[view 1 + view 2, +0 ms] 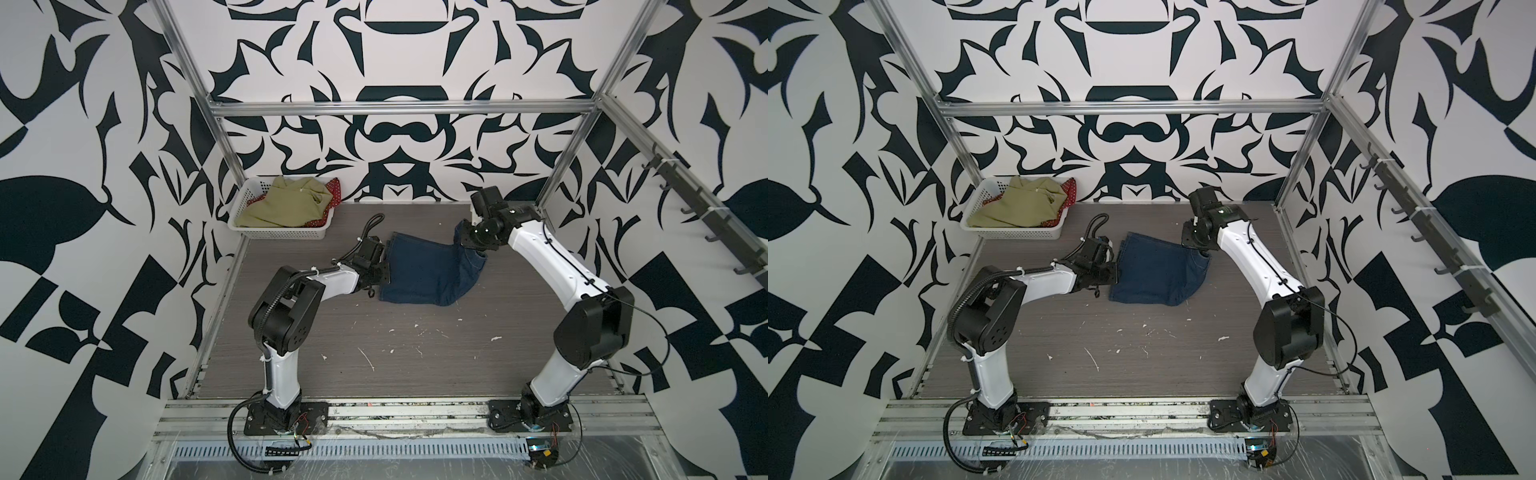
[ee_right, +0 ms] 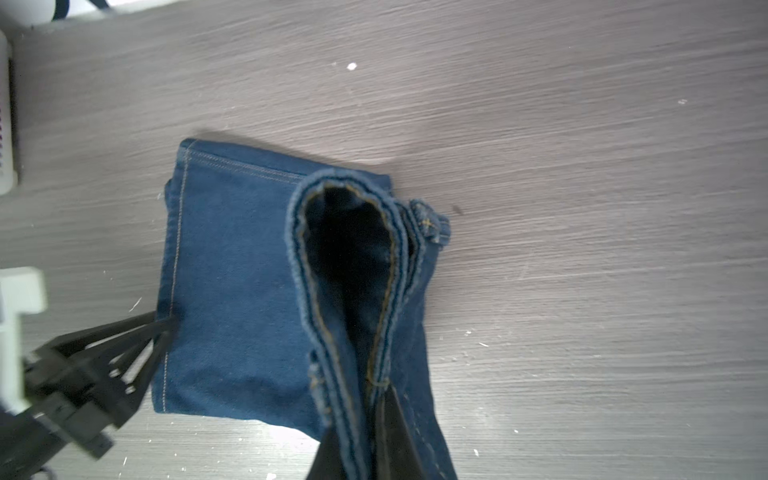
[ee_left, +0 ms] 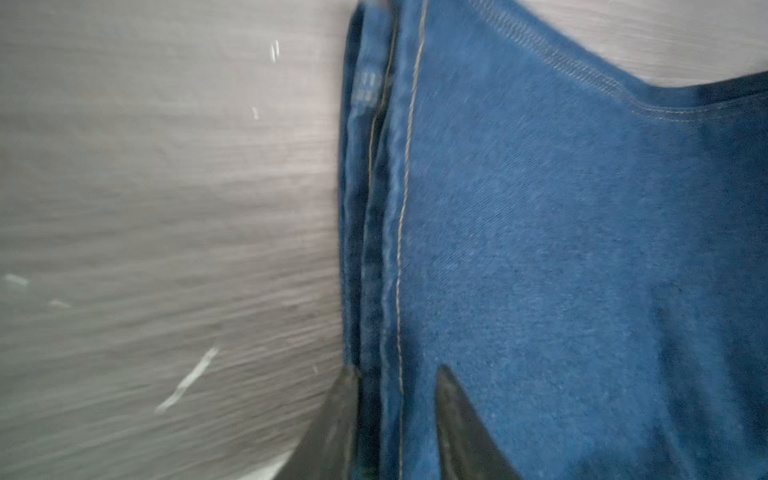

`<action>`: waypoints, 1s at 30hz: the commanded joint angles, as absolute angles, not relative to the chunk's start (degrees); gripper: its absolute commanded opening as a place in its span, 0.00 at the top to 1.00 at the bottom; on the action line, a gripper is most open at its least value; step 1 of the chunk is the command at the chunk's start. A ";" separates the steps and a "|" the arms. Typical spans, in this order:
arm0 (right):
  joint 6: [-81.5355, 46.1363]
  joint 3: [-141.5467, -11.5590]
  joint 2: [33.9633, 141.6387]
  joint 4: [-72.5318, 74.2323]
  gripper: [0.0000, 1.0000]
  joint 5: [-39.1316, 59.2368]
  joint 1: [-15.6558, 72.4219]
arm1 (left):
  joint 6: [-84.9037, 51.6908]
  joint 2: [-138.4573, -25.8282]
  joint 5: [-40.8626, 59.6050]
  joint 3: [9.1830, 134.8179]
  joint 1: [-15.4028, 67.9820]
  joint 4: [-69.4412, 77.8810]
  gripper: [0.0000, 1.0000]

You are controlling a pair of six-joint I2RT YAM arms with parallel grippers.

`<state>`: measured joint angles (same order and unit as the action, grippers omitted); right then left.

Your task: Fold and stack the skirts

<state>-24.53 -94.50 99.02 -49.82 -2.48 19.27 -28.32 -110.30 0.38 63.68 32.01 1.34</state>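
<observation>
Right wrist view: a dark blue denim skirt (image 2: 232,270) lies on a grey wood-grain table (image 2: 582,166), doubled into a rough rectangle. One end, the waistband, stands up off the table as an open loop. The right claw (image 2: 361,419) pinches that band, its 2 fingers closed tight on the cloth. At the opposite end the left claw (image 2: 166,326) sits low against the table, closed on the stitched hem edge. In the left wrist view, thick layers of denim fill the gap between its 2 fingers.

Holding both ends likely keeps the cloth stretched. The low claw would anchor the hem while the raised waistband is carried over for the next fold.

In both top views the skirt sits toward the back of the table's middle, between the 2 arms. A white basket (image 1: 249,199) stands in the back left corner, well apart from it. In the basket, a green skirt (image 1: 286,203) lies on top of a red dotted skirt (image 1: 334,189). Neither is folded, so most of the task seems to remain.

From above, the right claw's fingers are hidden under its wrist. Most of the red skirt is covered. No buttons show on the denim. The left wrist view is blurred, so the number of layers gripped cannot be told.
</observation>
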 commanded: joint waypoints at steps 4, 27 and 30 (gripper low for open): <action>-29.65 -99.66 103.55 -49.33 1.00 -2.04 23.63 | -29.97 -111.07 2.46 61.53 32.09 4.83 0.71; -41.84 -102.16 113.63 -34.77 1.00 9.60 31.18 | -33.26 -113.88 4.92 58.79 32.08 12.12 0.76; -42.34 -101.54 114.64 -33.50 1.00 9.95 31.26 | -33.31 -113.86 4.70 58.91 32.08 12.23 0.76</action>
